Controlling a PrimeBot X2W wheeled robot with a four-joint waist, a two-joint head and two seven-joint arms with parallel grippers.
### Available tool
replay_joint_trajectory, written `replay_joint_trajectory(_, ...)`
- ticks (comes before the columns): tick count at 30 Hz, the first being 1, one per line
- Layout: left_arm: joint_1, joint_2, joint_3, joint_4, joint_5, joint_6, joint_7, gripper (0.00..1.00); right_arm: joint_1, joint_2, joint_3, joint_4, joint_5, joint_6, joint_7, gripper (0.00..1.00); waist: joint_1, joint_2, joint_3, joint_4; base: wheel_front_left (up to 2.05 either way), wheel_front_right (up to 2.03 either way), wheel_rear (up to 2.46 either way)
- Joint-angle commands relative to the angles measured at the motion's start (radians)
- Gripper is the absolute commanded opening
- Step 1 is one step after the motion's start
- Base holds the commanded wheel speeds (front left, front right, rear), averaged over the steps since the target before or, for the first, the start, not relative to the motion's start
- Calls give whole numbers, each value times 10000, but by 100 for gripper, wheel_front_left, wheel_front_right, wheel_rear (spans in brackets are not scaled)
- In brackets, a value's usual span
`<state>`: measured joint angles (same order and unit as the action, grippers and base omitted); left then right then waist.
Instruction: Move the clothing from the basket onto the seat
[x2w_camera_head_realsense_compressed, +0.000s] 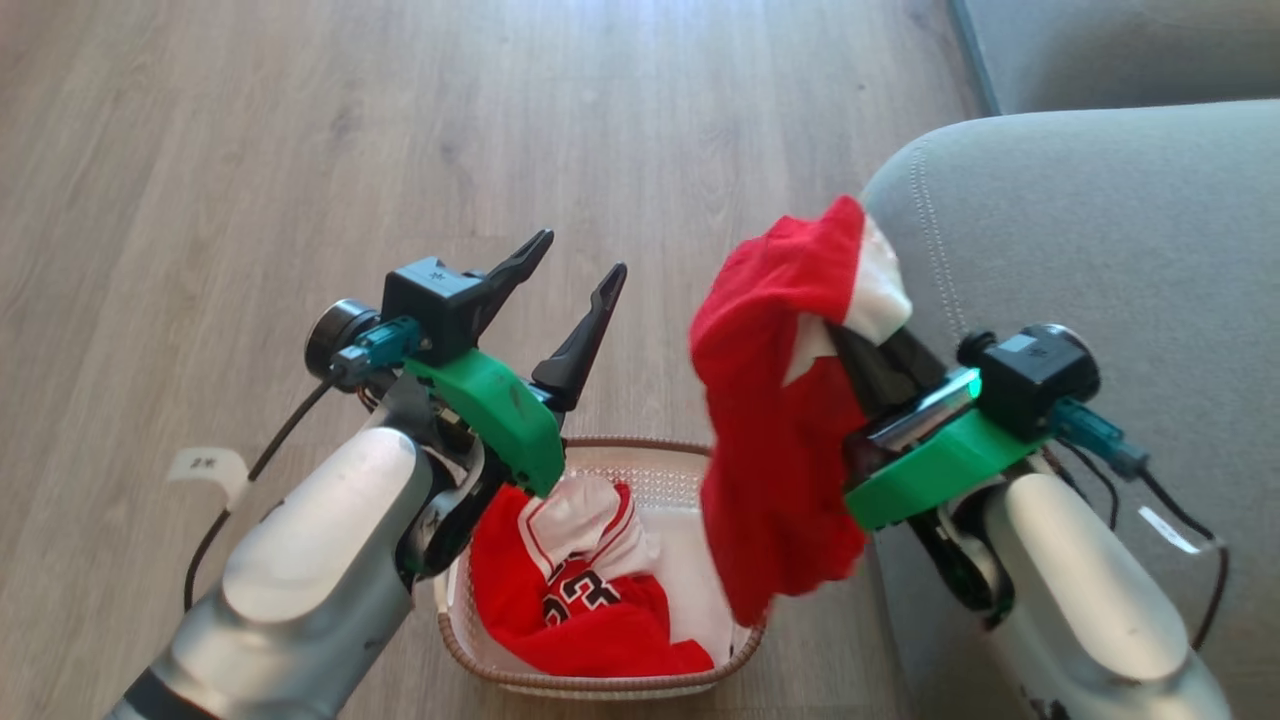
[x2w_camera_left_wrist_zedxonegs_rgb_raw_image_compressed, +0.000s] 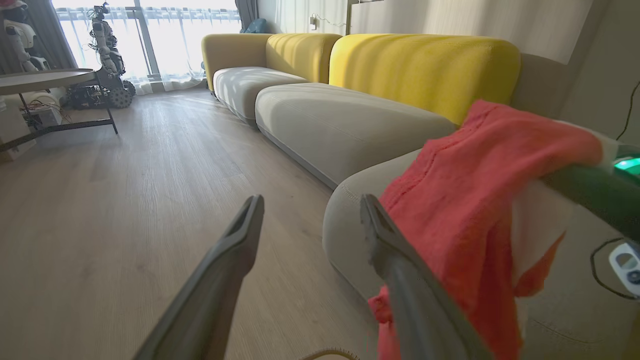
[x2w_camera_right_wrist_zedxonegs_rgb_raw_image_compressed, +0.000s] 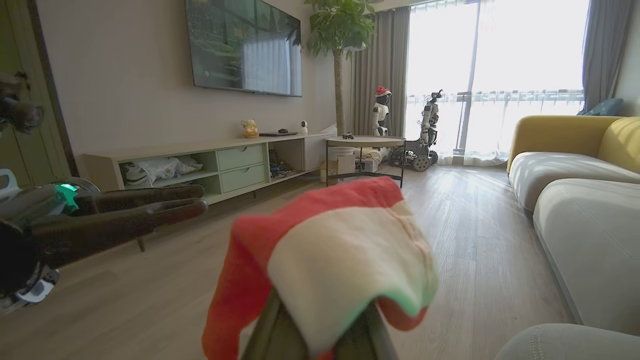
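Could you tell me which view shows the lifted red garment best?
The head view: the red garment hangs whole from the right gripper. The left wrist view cuts off its lower end; the right wrist view has a blurred bunch.

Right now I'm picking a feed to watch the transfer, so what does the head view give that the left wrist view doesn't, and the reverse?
Head view: the basket with the jersey lying inside it. Left wrist view: yellow backrests, a round table and another robot by the window. Shared: the open left gripper, the right gripper shut on the red garment, the grey seat and the wood floor.
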<state>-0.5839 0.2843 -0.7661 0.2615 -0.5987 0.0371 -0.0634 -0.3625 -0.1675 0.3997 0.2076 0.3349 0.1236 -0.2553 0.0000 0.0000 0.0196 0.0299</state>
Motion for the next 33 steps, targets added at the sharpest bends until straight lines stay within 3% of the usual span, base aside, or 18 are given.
replay_joint_trajectory(1, -278, 316, 415, -365, -49, 66, -117, 100, -76, -48, -12, -479, -81, 71, -65, 0, 0, 0, -29, -150, 0, 0, 0)
replay_joint_trajectory(15, 77, 668, 196, -1120, 35, 81, -139, 100, 551, -613, -1340, -1834, -258, 71, -65, 0, 0, 0, 193, -1997, 0, 0, 0)
replay_joint_trajectory(33, 128, 933, -82, -1731, 139, 20, -41, 100, 1127, -951, -1832, -2850, -535, 71, -65, 0, 0, 0, 672, -4114, 0, 0, 0)
